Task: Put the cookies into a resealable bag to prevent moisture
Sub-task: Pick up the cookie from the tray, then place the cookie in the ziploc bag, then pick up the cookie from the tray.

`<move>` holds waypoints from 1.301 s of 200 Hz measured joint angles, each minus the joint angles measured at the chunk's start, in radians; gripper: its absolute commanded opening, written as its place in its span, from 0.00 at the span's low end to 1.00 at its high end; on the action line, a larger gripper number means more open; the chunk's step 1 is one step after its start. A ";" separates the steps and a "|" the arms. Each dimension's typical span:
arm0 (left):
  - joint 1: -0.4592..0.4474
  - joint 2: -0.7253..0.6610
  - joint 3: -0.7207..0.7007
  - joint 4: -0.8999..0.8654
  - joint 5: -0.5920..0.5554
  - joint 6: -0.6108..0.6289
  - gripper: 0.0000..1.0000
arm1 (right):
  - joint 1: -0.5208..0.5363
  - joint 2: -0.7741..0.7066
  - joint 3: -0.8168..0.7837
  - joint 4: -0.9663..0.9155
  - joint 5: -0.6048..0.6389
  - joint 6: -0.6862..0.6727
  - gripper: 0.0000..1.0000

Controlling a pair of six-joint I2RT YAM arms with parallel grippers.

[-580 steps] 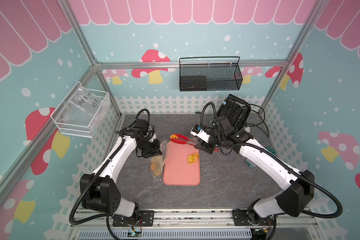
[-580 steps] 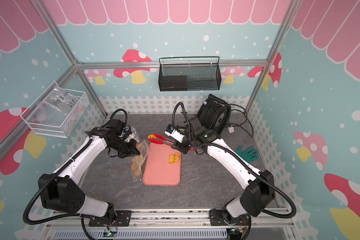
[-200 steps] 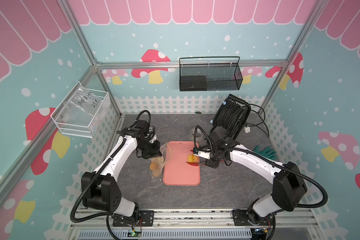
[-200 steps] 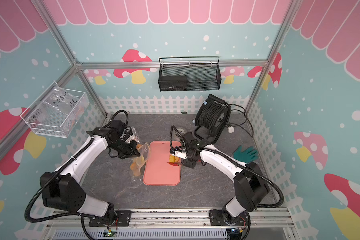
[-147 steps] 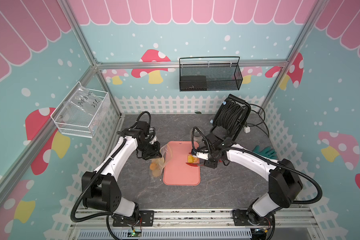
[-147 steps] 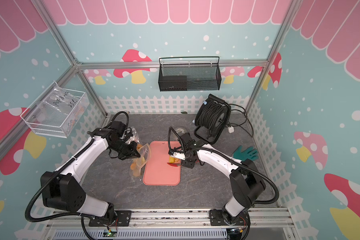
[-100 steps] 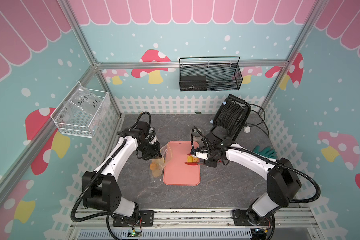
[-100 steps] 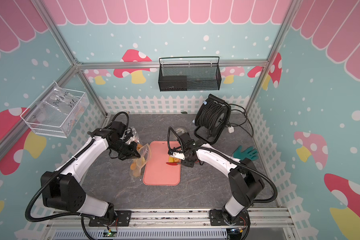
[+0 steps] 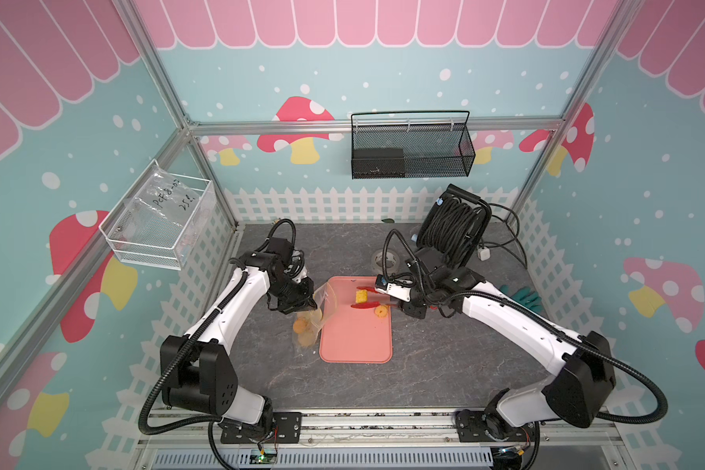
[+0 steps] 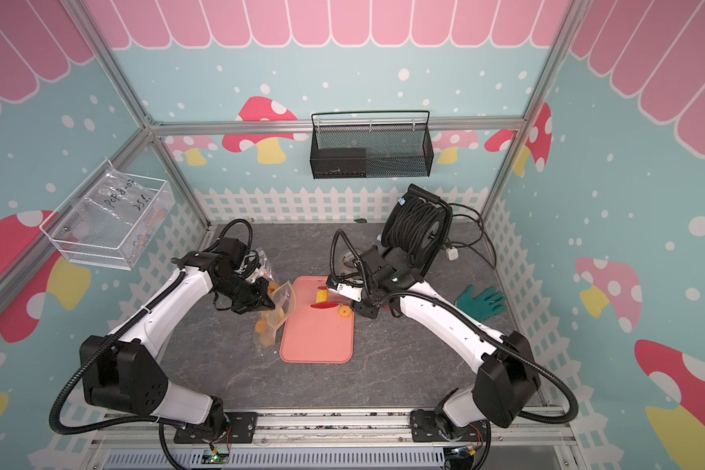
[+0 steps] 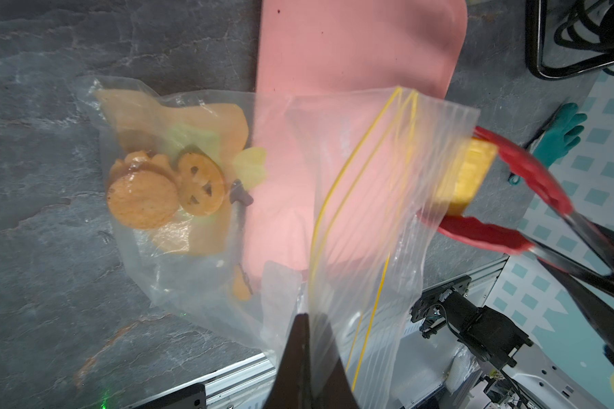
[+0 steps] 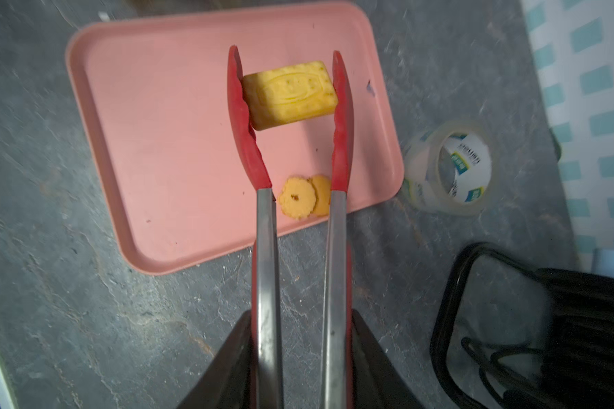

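Observation:
My left gripper (image 9: 308, 299) is shut on one edge of the clear resealable bag (image 11: 362, 198), holding its yellow-striped mouth up and open beside the pink tray (image 9: 355, 342). Several orange cookies (image 11: 142, 202) lie in the bag's bottom on the table. My right gripper (image 12: 300, 318) is shut on the handles of red-tipped tongs (image 12: 266, 248). The tong tips pinch a thick yellow square cookie (image 12: 289, 95) over the tray's far end, near the bag mouth (image 10: 279, 303). Two small round cookies (image 12: 296, 202) lie on the tray under the tongs.
A tape roll (image 9: 385, 260) lies just beyond the tray. A black cable reel (image 9: 452, 228) stands at the back right, and a green glove (image 9: 521, 297) lies at the right. A black mesh basket (image 9: 410, 150) and a white wire basket (image 9: 159, 219) hang on the walls.
The tongs have closed onto the yellow square cookie as my right gripper squeezed them. The left arm keeps the bag where it was.

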 measured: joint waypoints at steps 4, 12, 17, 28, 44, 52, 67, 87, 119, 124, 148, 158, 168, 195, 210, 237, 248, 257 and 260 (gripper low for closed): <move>0.000 0.000 0.000 0.000 0.000 0.000 0.00 | 0.000 -0.011 0.006 0.007 -0.020 0.007 0.41; 0.000 0.000 0.000 0.000 0.000 0.000 0.00 | 0.000 -0.030 0.016 0.023 -0.059 0.019 0.40; 0.000 0.000 0.000 0.000 0.000 0.001 0.00 | 0.000 -0.039 0.022 0.034 -0.086 0.029 0.40; 0.000 0.000 0.001 -0.001 0.000 0.003 0.00 | 0.001 -0.049 0.028 0.064 -0.137 0.045 0.40; 0.000 0.000 0.003 -0.005 0.000 0.003 0.00 | 0.010 -0.041 0.034 0.099 -0.197 0.065 0.40; 0.000 0.000 0.006 -0.007 0.000 0.003 0.00 | 0.021 -0.027 0.035 0.111 -0.217 0.070 0.41; 0.000 0.000 0.012 -0.010 -0.001 0.003 0.00 | 0.042 0.009 0.037 0.127 -0.240 0.072 0.41; 0.000 0.000 0.022 -0.015 0.000 0.003 0.00 | 0.068 0.074 0.039 0.135 -0.257 0.072 0.51; 0.000 0.000 0.025 -0.022 0.000 0.007 0.00 | 0.079 0.139 0.050 0.134 -0.266 0.064 0.62; 0.000 0.000 0.025 -0.024 0.000 0.008 0.00 | 0.079 0.139 0.051 0.135 -0.265 0.067 0.63; 0.001 0.000 0.025 -0.031 -0.002 0.011 0.00 | 0.078 0.125 0.061 0.140 -0.253 0.065 0.64; 0.001 0.000 0.025 -0.034 -0.002 0.011 0.00 | 0.076 0.112 0.061 0.139 -0.245 0.065 0.64; 0.001 0.000 0.027 -0.039 -0.001 0.011 0.00 | 0.071 0.092 0.061 0.136 -0.239 0.065 0.64; 0.001 0.000 0.041 -0.045 -0.002 0.014 0.00 | 0.026 -0.005 0.045 0.111 -0.193 0.065 0.64; 0.001 0.000 0.043 -0.045 -0.002 0.014 0.00 | -0.013 -0.081 0.014 0.079 -0.133 0.058 0.64; 0.002 0.000 0.043 -0.048 -0.002 0.014 0.00 | -0.040 -0.177 -0.075 -0.017 0.006 0.036 0.63; 0.001 0.000 0.043 -0.049 -0.002 0.014 0.00 | -0.040 -0.179 -0.114 -0.051 0.042 0.028 0.62; 0.001 0.000 0.044 -0.049 -0.001 0.014 0.00 | -0.040 -0.166 -0.145 -0.077 0.064 0.023 0.62; 0.001 0.000 0.045 -0.049 -0.002 0.014 0.00 | -0.041 -0.161 -0.152 -0.083 0.069 0.022 0.62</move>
